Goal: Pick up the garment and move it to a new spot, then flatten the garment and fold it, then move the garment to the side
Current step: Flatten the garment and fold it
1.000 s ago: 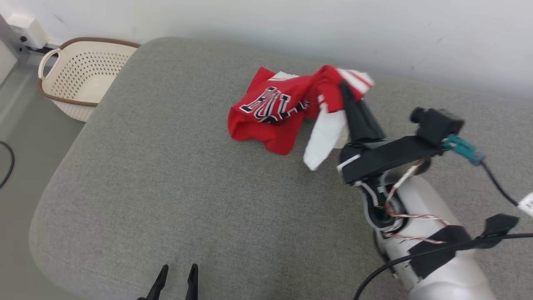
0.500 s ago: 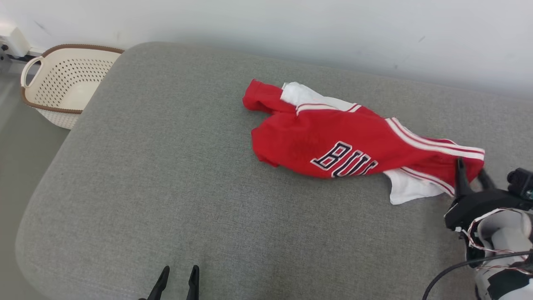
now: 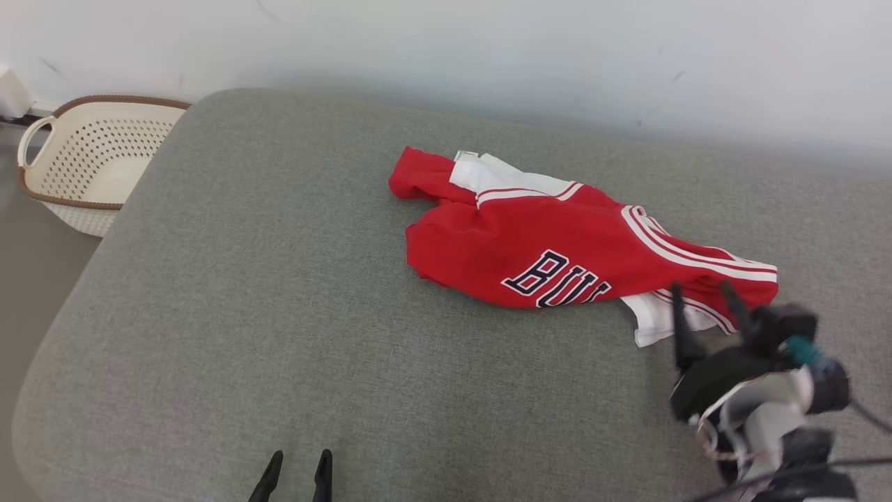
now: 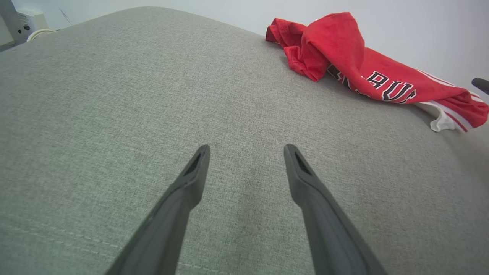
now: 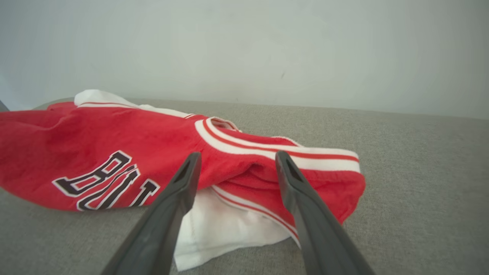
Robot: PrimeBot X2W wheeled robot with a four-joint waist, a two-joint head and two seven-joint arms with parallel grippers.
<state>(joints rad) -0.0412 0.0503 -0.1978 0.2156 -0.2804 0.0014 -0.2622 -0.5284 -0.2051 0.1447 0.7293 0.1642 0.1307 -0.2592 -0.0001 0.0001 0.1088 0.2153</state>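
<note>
**Bunched, awaiting a flattening:** a red garment (image 3: pixel 557 258) is seen lying crumpled on a grey cushion (image 3: pixel 279 335). Its striped end sits just ahead of the right gripper (image 3: pixel 700 287), whose fingers stand apart and are clamped on nothing. The left gripper (image 3: pixel 301 454) is held low over bare cushion, fingers likewise apart, with the garment well ahead of them and off to their right. Flattening is judged to be the step in hand. It would be best served if a single layer were pinched at the striped end, the far end were taken by the left gripper, and the cloth were drawn outward low along the cushion, so the white underside is not dragged beneath.
</note>
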